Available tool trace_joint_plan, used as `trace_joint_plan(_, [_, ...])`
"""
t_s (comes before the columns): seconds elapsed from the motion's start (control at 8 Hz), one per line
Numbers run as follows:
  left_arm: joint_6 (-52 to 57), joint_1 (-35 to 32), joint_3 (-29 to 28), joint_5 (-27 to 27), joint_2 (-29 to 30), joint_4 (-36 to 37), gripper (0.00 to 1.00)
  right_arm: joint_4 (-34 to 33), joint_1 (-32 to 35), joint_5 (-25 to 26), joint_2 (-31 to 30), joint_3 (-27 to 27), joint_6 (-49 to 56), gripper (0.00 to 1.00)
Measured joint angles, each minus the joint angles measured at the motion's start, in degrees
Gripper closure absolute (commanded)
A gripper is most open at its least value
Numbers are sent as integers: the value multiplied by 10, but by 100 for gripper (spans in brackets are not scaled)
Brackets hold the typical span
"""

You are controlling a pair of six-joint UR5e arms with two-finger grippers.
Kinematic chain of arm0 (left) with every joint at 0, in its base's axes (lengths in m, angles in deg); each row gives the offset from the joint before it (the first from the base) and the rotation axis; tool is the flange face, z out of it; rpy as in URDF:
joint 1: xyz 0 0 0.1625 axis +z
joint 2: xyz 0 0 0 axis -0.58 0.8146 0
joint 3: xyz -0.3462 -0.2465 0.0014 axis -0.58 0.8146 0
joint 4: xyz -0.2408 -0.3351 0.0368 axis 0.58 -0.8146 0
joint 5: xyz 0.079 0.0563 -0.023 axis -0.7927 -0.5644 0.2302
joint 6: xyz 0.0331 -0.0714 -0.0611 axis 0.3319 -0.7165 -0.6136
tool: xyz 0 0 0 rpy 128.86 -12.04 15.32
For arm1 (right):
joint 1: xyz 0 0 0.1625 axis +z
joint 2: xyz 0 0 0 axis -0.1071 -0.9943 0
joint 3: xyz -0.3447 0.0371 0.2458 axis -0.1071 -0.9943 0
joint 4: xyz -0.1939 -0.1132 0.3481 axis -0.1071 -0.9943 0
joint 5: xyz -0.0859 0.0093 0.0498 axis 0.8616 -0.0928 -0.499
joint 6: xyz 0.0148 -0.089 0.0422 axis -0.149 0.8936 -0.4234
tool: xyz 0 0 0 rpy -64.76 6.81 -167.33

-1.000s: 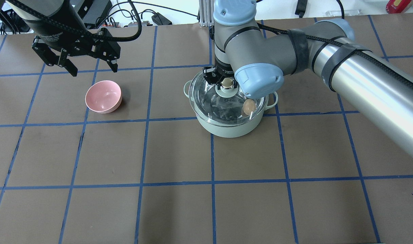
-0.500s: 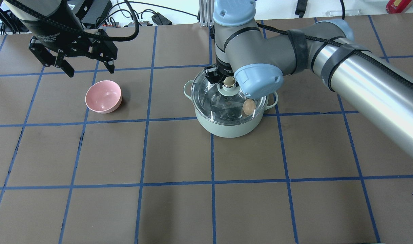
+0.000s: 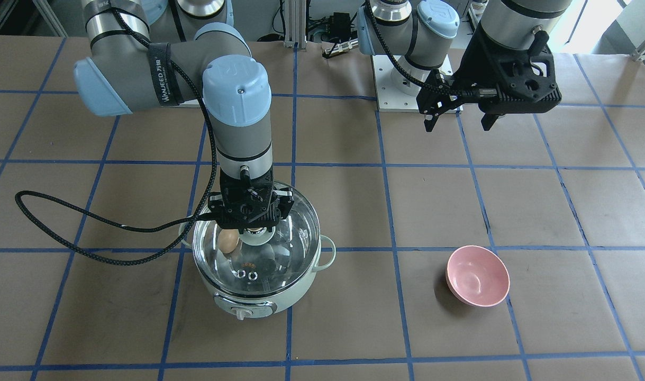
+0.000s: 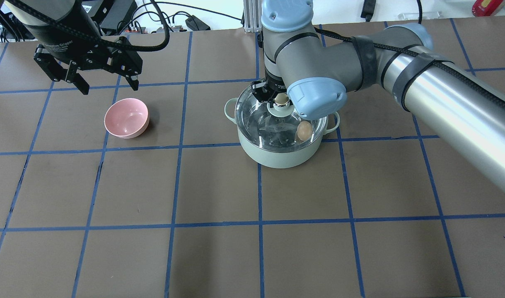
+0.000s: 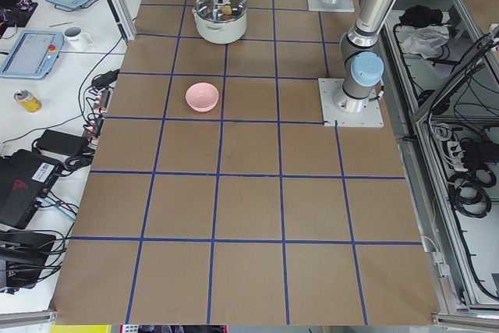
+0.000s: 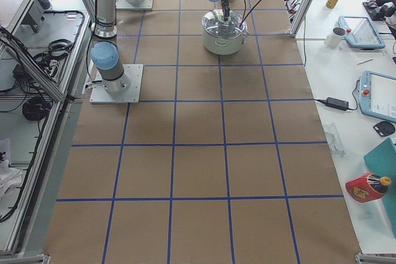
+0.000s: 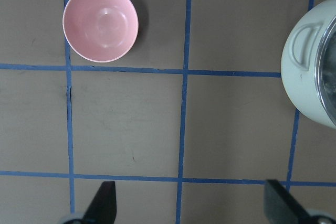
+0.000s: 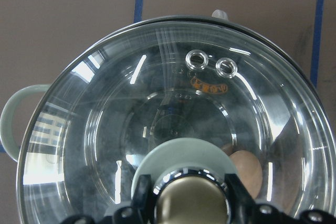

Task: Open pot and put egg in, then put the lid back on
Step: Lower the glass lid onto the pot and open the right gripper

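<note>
The mint-green pot stands at the table's middle; it also shows in the front view. The clear glass lid rests on its rim. The tan egg lies inside the pot at its right wall and shows through the glass. My right gripper is straight above the pot, fingers shut around the lid's cream-gold knob. My left gripper is open and empty, hanging above the table behind the pink bowl.
An empty pink bowl sits left of the pot, also in the left wrist view. The right arm's black cable loops over the table beside the pot. Blue tape lines grid the brown tabletop.
The lid, held by the knob, has shifted slightly right on the pot. The left gripper has drifted slightly left.
</note>
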Motion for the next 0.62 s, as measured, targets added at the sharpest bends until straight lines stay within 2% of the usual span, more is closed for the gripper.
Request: trace_joint_plan(0.62, [1, -1, 0, -7, 2, 0, 0, -13, 0, -2, 1, 0, 1, 100])
